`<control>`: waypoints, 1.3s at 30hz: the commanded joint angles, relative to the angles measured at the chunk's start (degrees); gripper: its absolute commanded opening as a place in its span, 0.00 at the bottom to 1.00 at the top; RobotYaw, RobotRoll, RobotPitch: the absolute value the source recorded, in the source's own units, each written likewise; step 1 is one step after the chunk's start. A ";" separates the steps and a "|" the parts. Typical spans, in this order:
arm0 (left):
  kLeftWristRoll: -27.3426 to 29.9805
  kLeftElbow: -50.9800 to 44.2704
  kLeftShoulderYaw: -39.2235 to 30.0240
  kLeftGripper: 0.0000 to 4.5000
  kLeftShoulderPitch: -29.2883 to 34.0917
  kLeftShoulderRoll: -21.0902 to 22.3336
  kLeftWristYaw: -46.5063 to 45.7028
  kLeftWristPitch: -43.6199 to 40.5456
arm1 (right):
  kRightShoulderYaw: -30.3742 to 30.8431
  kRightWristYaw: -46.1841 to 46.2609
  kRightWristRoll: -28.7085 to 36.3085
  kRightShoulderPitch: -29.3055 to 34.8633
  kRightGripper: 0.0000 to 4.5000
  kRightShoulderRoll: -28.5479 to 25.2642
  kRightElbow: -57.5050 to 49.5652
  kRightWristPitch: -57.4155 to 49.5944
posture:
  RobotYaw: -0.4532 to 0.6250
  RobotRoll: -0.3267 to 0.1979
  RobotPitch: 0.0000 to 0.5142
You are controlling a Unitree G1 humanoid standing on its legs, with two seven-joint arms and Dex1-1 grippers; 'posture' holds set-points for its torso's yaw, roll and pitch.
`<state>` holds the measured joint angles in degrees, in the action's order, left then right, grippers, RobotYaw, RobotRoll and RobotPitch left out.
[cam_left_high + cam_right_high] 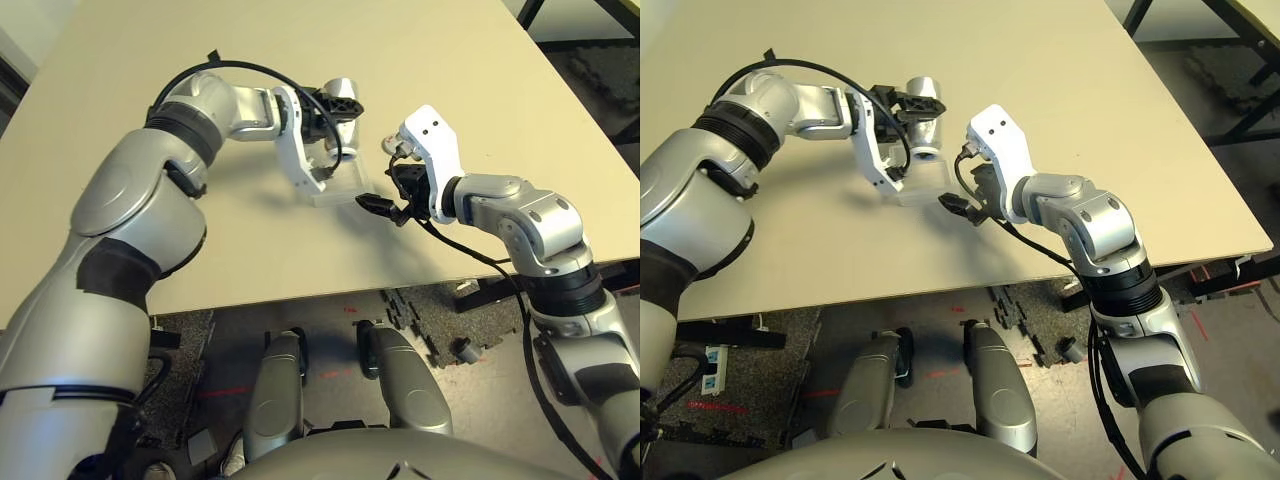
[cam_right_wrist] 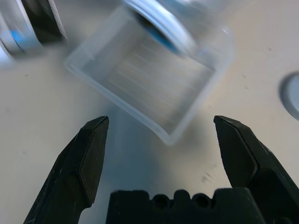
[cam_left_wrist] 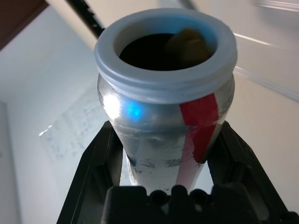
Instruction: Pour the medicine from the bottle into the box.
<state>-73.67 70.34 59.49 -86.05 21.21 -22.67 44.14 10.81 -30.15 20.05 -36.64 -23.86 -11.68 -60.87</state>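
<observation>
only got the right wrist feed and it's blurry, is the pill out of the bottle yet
Observer: Not yet. The medicine sits just inside the mouth of the bottle.
Operator: is the left tool really gripping it
Observer: Yes, the left tool is shut on the bottle, one finger on each side.
Operator: bottle over the box?
Observer: From the head camera, it is tipped roughly on its side above the far side of the box.
</observation>
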 commanded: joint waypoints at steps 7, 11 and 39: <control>5.85 4.37 -4.68 0.61 2.90 1.87 2.60 -1.21 | 0.75 -0.90 -0.45 -0.29 1.00 -0.25 1.36 0.74 | 0.39 0.62 0.32; 14.26 5.68 -12.37 0.61 3.72 5.17 8.93 -0.97 | 0.75 -1.14 -0.52 -0.22 1.00 -0.53 1.42 0.66 | 0.39 0.62 0.33; 80.54 -35.77 -71.73 0.61 44.38 -2.98 36.44 -49.57 | -22.33 25.20 -7.40 -4.59 1.00 10.38 17.24 17.12 | 0.48 0.62 0.40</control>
<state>5.35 35.24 -11.44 -42.44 18.73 14.30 -4.06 -10.39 -7.16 14.04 -42.58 -14.20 3.60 -46.94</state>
